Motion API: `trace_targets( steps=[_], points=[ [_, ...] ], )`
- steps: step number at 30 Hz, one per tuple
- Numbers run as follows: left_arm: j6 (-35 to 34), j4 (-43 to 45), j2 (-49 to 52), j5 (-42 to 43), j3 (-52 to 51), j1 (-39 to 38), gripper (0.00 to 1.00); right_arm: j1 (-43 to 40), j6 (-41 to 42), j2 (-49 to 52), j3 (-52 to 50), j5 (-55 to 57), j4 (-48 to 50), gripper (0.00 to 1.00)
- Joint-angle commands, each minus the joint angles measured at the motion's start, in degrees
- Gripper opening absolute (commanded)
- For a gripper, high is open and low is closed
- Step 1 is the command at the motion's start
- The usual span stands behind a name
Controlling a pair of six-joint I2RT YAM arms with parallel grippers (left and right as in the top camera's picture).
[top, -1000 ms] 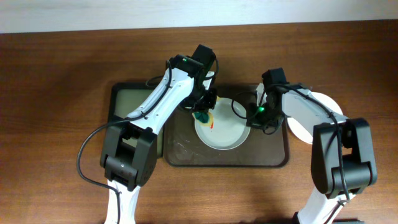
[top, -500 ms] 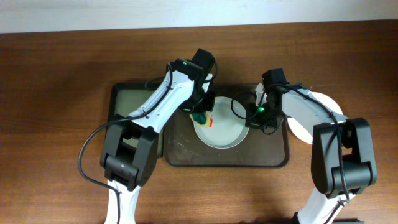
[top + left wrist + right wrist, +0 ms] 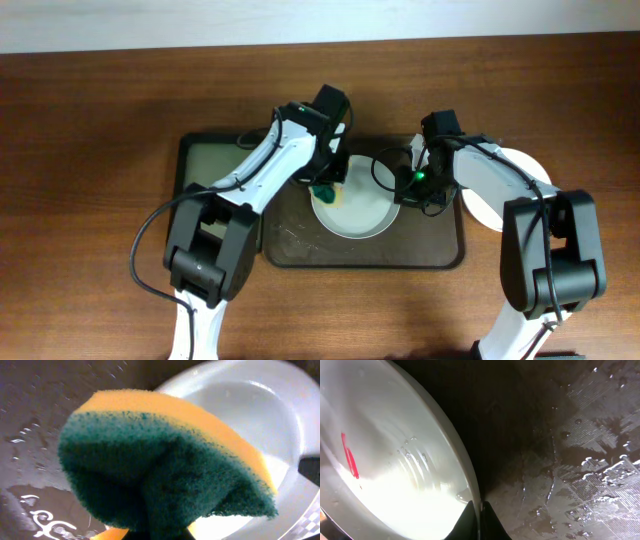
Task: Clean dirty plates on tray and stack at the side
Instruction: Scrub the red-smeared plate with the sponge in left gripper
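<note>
Now: sponge over plate, rim pinched.
The left gripper (image 3: 326,182) clamps a green-and-yellow sponge (image 3: 165,475) over the left edge of a round white glossy plate (image 3: 358,215) lying on the large dark brown rectangular tray (image 3: 300,245); a red smear (image 3: 349,455) marks it; the right gripper (image 3: 480,512) pinches its right rim; a second white plate (image 3: 482,214) rests beside the tray.

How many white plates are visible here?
2. One plate lies on the brown tray, its rim in the right claw; the other sits on the table right of the tray, partly under the arm, possibly hiding another.
</note>
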Motion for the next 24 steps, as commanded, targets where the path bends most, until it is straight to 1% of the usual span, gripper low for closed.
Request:
trace_targets(
  steps=[1, 6, 12, 16, 19, 24],
  points=[
    [0.04, 0.20, 0.33, -2.49, -0.70, -0.92, 0.00, 0.22, -0.13, -0.13, -0.33, -0.70, 0.15, 0.04],
    [0.07, 0.87, 0.35, -3.23, -0.96, -0.92, 0.00, 0.22, -0.13, -0.13, -0.35, -0.70, 0.15, 0.04],
    [0.07, 6.62, 0.48, -3.67, -4.26, -0.96, 0.00, 0.22, -0.13, -0.13, -0.39, -0.70, 0.15, 0.04],
    [0.09, 11.13, 0.50, -6.05, -6.75, -0.96, 0.00, 0.22, -0.13, -0.13, -0.39, -0.70, 0.15, 0.04],
    [0.11, 12.83, 0.50, -7.52, -8.20, -0.96, 0.00, 0.22, -0.13, -0.13, -0.39, -0.70, 0.15, 0.04],
    [0.28, 14.56, 1.16, -7.65, -11.15, -0.98, 0.00, 0.22, -0.13, -0.13, -0.39, -0.70, 0.15, 0.04]
  ],
)
